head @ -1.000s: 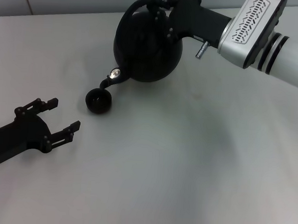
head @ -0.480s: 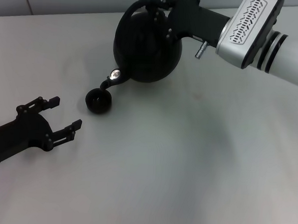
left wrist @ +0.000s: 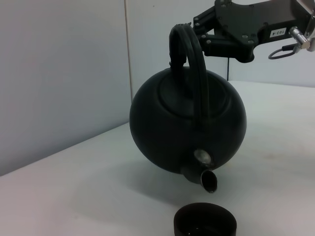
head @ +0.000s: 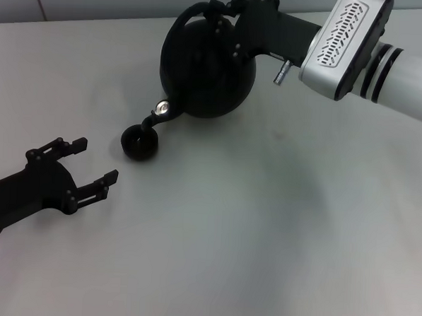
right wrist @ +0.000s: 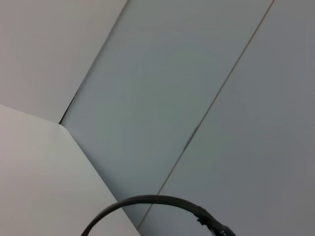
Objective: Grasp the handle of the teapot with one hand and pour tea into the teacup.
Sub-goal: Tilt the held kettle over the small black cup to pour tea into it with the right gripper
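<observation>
Right gripper (head: 233, 10) pinched on the handle (left wrist: 189, 64) of the teapot (head: 207, 69), at the top of the hoop; grip reads closed in both head view and left wrist view. Teapot is lifted off the table (head: 278, 232) and tipped forward, spout (left wrist: 206, 179) pointing down. Landmark is the teacup (head: 139, 141): the spout mouth hangs just above the cup's far rim, apart from it, not touching. In the left wrist view the spout sits over the cup's rim side rather than its middle. No tea stream visible; cannot tell if any liquid is in the cup.

Left gripper (head: 90, 169) sits near the teacup on the robot's side of it, fingers spread, holding nothing, parked low over the table.

Risks, judged from this pose:
- Spout is over the edge of a tiny cup, so a stream would likely land on the rim or table. Cause: small target, off-centre spout.
- More tilt swings the spout lower; it could knock the light cup and slide or tip it.
- Heavy pot hanging from a thin hoop may swivel in the pinch, shifting the aim mid-pour.
- A fast tilt could overfill the cup.
- The open left gripper is near enough to get splashed.
</observation>
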Available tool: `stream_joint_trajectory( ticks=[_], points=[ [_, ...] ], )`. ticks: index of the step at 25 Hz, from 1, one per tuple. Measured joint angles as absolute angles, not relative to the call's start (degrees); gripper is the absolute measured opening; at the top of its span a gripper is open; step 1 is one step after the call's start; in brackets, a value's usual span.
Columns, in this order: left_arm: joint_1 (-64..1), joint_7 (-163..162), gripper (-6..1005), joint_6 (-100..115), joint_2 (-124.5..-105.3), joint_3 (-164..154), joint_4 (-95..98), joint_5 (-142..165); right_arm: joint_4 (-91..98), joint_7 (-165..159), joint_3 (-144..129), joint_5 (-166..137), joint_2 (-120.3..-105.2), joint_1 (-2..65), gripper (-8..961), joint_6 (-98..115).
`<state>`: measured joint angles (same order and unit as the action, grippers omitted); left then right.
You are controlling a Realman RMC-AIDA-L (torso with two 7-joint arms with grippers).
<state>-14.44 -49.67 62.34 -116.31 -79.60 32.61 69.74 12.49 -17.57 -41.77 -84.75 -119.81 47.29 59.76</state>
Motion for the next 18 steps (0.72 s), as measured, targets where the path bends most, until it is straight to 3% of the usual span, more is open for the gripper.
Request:
stream_joint_trajectory(
  ticks=[18],
  points=[
    [-14.4,-49.8,800,62.5,-116.51,-79.1,32.6,71.3,13.1,-17.5,-42.8,-84.8,-119.89,47.5,80,59.7]
  ],
)
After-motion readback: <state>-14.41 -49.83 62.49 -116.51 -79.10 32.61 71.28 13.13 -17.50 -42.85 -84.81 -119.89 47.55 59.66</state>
